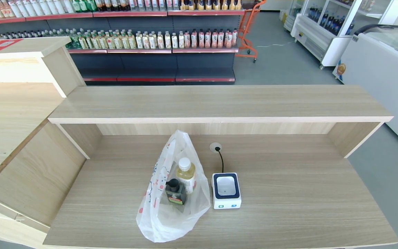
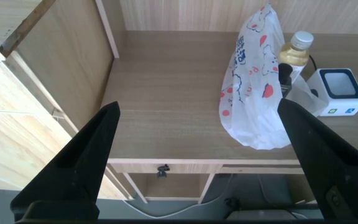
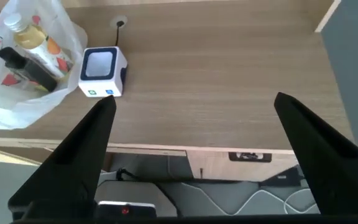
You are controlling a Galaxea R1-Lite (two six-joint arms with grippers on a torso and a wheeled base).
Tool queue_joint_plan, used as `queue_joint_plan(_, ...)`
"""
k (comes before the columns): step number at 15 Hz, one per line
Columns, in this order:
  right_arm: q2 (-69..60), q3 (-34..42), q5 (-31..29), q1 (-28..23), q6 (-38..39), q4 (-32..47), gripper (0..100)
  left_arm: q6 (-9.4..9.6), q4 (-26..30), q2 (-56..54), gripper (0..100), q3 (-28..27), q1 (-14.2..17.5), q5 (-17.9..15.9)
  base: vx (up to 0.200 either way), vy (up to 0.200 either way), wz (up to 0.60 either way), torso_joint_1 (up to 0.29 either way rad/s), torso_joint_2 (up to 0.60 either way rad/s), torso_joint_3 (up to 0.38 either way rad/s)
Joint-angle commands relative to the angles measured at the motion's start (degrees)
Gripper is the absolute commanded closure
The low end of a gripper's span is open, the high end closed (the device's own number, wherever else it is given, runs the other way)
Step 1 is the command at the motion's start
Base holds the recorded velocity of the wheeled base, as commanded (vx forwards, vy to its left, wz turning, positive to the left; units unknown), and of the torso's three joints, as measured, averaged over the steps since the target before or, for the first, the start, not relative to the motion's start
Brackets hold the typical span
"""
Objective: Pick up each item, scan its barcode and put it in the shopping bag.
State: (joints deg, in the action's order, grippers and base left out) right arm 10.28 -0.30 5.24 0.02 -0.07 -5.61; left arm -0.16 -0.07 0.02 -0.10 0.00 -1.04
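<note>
A white plastic shopping bag (image 1: 157, 221) with red prints stands open on the wooden counter (image 1: 306, 200). Inside it stand a yellow-liquid bottle (image 1: 186, 173) with a white cap and a dark bottle (image 1: 175, 193) with a black cap. A white barcode scanner (image 1: 226, 190) sits just right of the bag. My left gripper (image 2: 197, 165) hangs open above the counter's near edge, left of the bag (image 2: 250, 93). Above the near edge to the right of the scanner (image 3: 101, 71) is my right gripper (image 3: 194, 158), open and holding nothing.
A raised ledge (image 1: 219, 103) runs along the counter's back, with side panels (image 1: 36, 173) at both ends. The scanner's cable runs to a hole (image 1: 215, 147) behind it. Wide counter surface lies right of the scanner. Store shelves and freezers stand beyond.
</note>
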Motion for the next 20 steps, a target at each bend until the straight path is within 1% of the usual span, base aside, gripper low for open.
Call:
queue_joint_plan(1,-10.28,0.30,-1.99,-0.29,-1.95,3.23,0,-0.02,-0.01,-0.02,0,0.01,0.00,-0.02,0.000,0.000,0.00,0.000,0.00,0.000)
queue_joint_plan(2,-10.28,0.30,-4.80,-0.29,-2.04,5.34,0,-0.02,-0.01,-0.02,0,0.01,0.00,-0.02,0.000,0.000,0.00,0.000,0.00,0.000)
queue_joint_plan(4,-10.28,0.30,-4.80,-0.29,-1.33,5.52,0,-0.02,-0.01,-0.02,0,0.01,0.00,-0.02,0.000,0.000,0.00,0.000,0.00,0.000)
queue_joint_plan(6,-10.28,0.30,-5.15,-0.29,1.39,5.61,0,-0.02,-0.01,-0.02,0,0.01,0.00,-0.02,0.000,0.000,0.00,0.000,0.00,0.000)
queue_joint_plan(9,-10.28,0.30,-4.80,-0.29,-0.63,5.70,0,-0.02,-0.01,-0.02,0,0.01,0.00,-0.02,0.000,0.000,0.00,0.000,0.00,0.000)
queue_joint_plan(10,-10.28,0.30,-5.07,-0.29,0.86,5.70,0,-0.02,-0.01,-0.02,0,0.01,0.00,-0.02,0.000,0.000,0.00,0.000,0.00,0.000)
queue_joint_plan(11,-10.28,0.30,-5.15,-0.29,0.86,5.78,100,-0.02,-0.01,-0.02,0,0.01,0.00,-0.02,0.000,0.000,0.00,0.000,0.00,0.000)
queue_joint_plan(14,-10.28,0.30,-4.71,-0.29,-1.51,5.78,100,-0.11,-0.01,-0.02,0,0.01,0.00,-0.02,0.000,0.000,0.00,0.000,0.00,0.000)
queue_joint_plan(17,-10.28,0.30,-5.15,-0.29,1.74,5.78,100,-0.28,-0.01,-0.02,0,0.01,0.00,-0.02,0.000,0.000,0.00,0.000,0.00,0.000)
queue_joint_plan(18,-10.28,0.30,-5.15,-0.29,1.66,5.78,100,0.16,0.07,0.77,0,0.01,-0.09,-0.02,0.200,0.000,0.00,0.002,0.00,0.002)
queue_joint_plan(20,-10.28,0.30,-5.15,-0.29,1.57,5.78,100,0.07,-0.01,0.94,0,0.01,-0.09,-0.02,0.200,0.000,0.00,0.002,0.00,0.005)
